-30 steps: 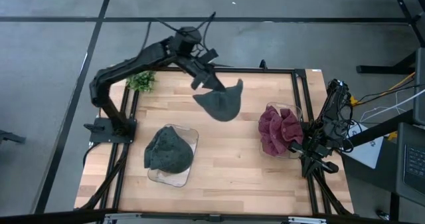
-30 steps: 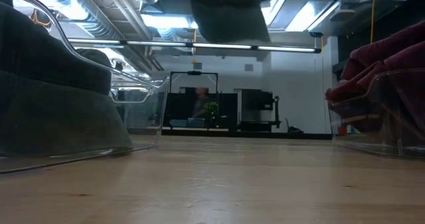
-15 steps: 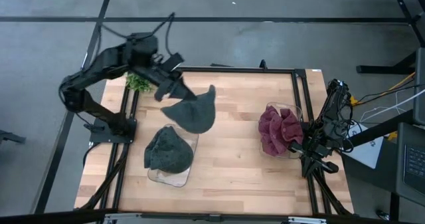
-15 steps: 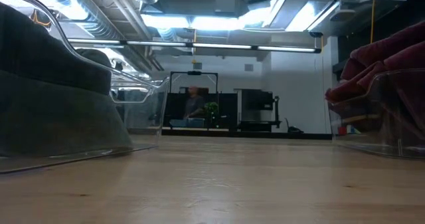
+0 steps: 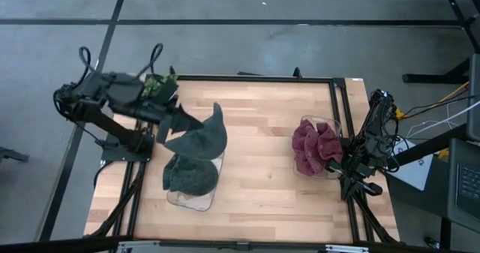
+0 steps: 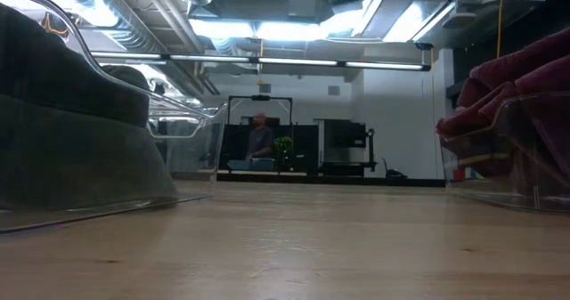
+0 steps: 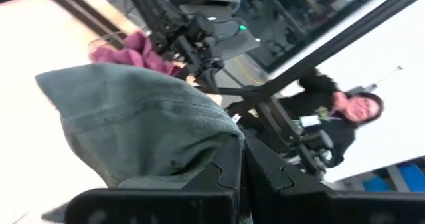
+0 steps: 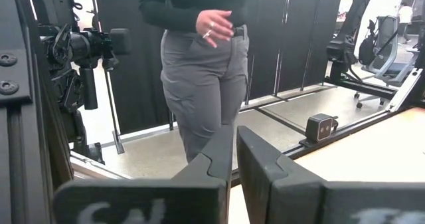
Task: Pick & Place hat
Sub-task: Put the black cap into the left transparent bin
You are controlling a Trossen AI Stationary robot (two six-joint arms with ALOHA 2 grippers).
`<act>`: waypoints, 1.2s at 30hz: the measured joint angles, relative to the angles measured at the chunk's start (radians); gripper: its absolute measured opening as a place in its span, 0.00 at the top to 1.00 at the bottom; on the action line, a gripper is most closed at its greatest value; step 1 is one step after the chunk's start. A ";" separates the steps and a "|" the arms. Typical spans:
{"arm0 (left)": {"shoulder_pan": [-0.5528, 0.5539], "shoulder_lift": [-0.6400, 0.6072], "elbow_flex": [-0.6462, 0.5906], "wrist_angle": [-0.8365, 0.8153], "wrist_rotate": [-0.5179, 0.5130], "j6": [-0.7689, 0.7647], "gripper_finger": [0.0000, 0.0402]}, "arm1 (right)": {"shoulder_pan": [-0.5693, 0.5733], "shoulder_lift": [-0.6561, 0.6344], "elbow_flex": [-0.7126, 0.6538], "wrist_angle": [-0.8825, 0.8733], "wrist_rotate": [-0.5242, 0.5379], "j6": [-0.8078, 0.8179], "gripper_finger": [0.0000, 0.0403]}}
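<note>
My left gripper (image 5: pixel 175 124) is shut on a grey hat (image 5: pixel 201 137), which hangs over the far end of a clear bin (image 5: pixel 217 157) that holds more grey hats (image 5: pixel 189 175). In the left wrist view the held grey hat (image 7: pixel 133 127) fills the space ahead of my fingers. The low view shows the grey pile in its clear bin (image 6: pixel 71 113) but not the held hat. Maroon hats (image 5: pixel 315 148) fill a second clear bin on the table's right. My right gripper (image 8: pixel 234 151) is shut and parked over the table near its right edge. My left gripper pinches the grey hat between its two fingers at a folded edge (image 7: pixel 222 144) on the hat's left side. The fingers come from the table's left, slanting slightly down. The hat is off the table, and its pointed end (image 5: pixel 217 109) sticks out toward the far edge.
A small green plant (image 5: pixel 159 88) sits at the table's far left corner, close to my left arm. Bare wood lies between the two bins. The maroon pile in its bin (image 6: pixel 512 113) shows at the low view's right. A person (image 8: pixel 202 58) stands beyond the table, and another person (image 7: pixel 342 114) shows farther off.
My left gripper has stayed shut on the grey hat and carried it from the far middle of the table toward the left and somewhat nearer, ending over the bin of grey hats. The arm has folded back to the left. The hat has swung round, point now toward the far edge.
</note>
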 joint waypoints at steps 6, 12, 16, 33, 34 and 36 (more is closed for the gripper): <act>-0.175 0.027 0.000 -0.102 -0.242 -0.124 0.99 | 0.000 0.000 0.000 0.000 0.000 0.000 0.94; -0.287 0.071 0.000 -0.141 -0.397 -0.257 0.99 | 0.000 0.000 0.000 0.000 0.000 0.000 0.94; -0.329 0.117 0.000 -0.152 -0.475 -0.322 0.99 | 0.000 0.000 0.000 0.000 0.000 0.000 0.94; -0.341 0.286 0.000 -0.453 -0.546 -0.703 0.99 | 0.000 0.000 0.000 0.000 0.000 0.000 0.94; -0.341 0.292 0.000 -0.457 -0.545 -0.712 0.99 | 0.000 0.000 0.000 0.000 0.000 0.000 0.94; -0.340 0.306 0.000 -0.456 -0.545 -0.731 0.99 | 0.000 0.000 0.000 0.000 0.000 0.000 0.94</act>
